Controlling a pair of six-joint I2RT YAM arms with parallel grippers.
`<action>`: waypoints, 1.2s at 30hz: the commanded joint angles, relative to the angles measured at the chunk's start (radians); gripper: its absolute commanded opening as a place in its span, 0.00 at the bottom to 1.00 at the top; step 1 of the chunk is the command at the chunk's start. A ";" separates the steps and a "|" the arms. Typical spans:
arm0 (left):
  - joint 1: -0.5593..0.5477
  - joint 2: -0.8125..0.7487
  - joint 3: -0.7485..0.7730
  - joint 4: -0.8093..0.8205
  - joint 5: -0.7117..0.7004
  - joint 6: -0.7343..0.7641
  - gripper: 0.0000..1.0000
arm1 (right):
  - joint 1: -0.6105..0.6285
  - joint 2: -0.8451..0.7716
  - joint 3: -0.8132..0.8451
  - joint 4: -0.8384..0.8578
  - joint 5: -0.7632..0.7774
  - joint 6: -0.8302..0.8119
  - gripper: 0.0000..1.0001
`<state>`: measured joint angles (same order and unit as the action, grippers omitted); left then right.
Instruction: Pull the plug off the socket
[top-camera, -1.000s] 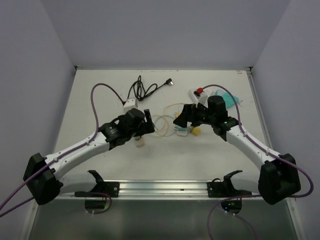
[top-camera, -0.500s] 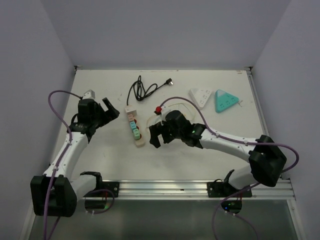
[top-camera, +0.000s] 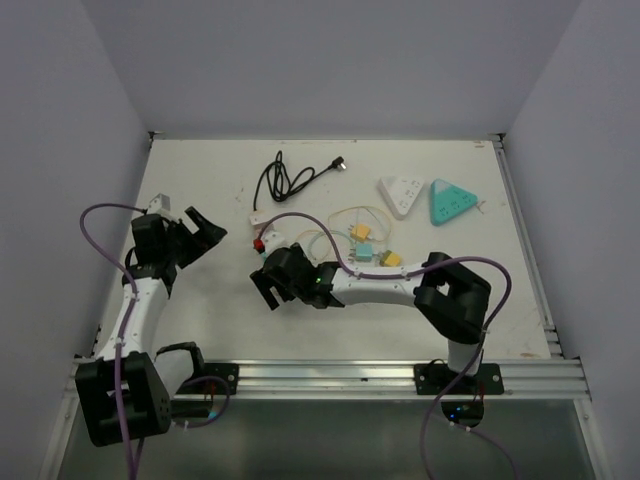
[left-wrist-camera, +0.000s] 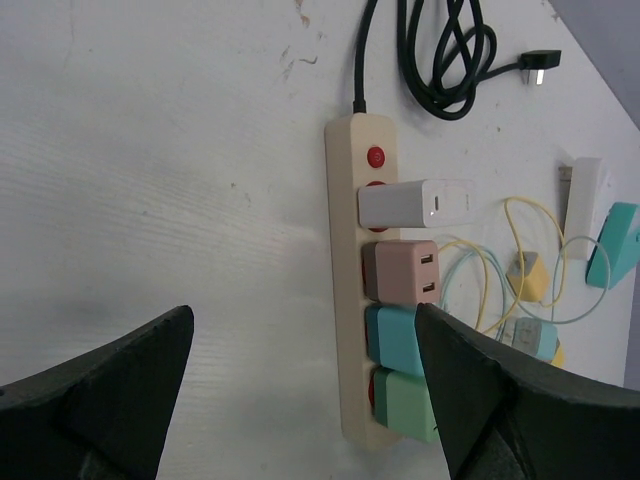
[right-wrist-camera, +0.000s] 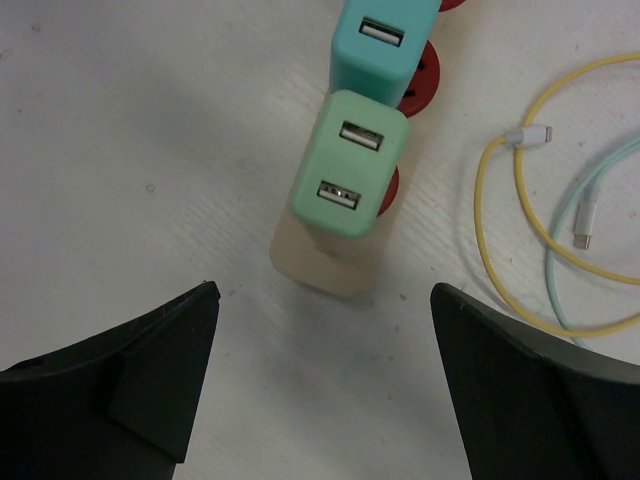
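Note:
A cream power strip (left-wrist-camera: 345, 250) lies on the white table with a row of plugs in it: white (left-wrist-camera: 415, 203), pink (left-wrist-camera: 400, 272), teal (left-wrist-camera: 395, 338) and green (left-wrist-camera: 405, 405). My left gripper (left-wrist-camera: 303, 312) is open and empty, hovering left of the strip, apart from it. My right gripper (right-wrist-camera: 322, 290) hangs open above the strip's near end (right-wrist-camera: 320, 265), with the green plug (right-wrist-camera: 350, 165) and the teal plug (right-wrist-camera: 378, 45) just beyond its fingertips. In the top view the right gripper (top-camera: 268, 290) covers most of the strip; the left gripper (top-camera: 200, 232) sits to the left.
The strip's black cord (top-camera: 285, 180) coils at the back. Yellow and pale blue cables (right-wrist-camera: 500, 200) loop to the right of the strip with small chargers (top-camera: 365, 252) among them. A white triangular socket (top-camera: 402, 193) and a teal one (top-camera: 450, 202) lie at the back right.
The left arm has pulled back from the middle to the table's left side. The right arm has swung across to the left, and its gripper now hangs over the strip's near end.

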<state>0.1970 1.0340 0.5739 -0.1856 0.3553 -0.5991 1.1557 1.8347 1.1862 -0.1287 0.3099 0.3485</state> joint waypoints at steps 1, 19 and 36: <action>0.018 -0.022 -0.016 0.072 0.047 0.002 0.95 | 0.007 0.060 0.084 0.024 0.083 0.007 0.90; 0.019 -0.051 -0.072 0.080 0.068 -0.021 0.95 | -0.037 0.167 0.072 0.073 0.063 0.076 0.24; -0.156 -0.155 -0.263 0.166 0.070 -0.203 0.91 | -0.179 0.000 -0.206 0.423 -0.396 0.234 0.00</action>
<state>0.0784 0.8856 0.3065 -0.0982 0.4568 -0.7429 0.9752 1.8782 0.9928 0.2283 0.0082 0.5430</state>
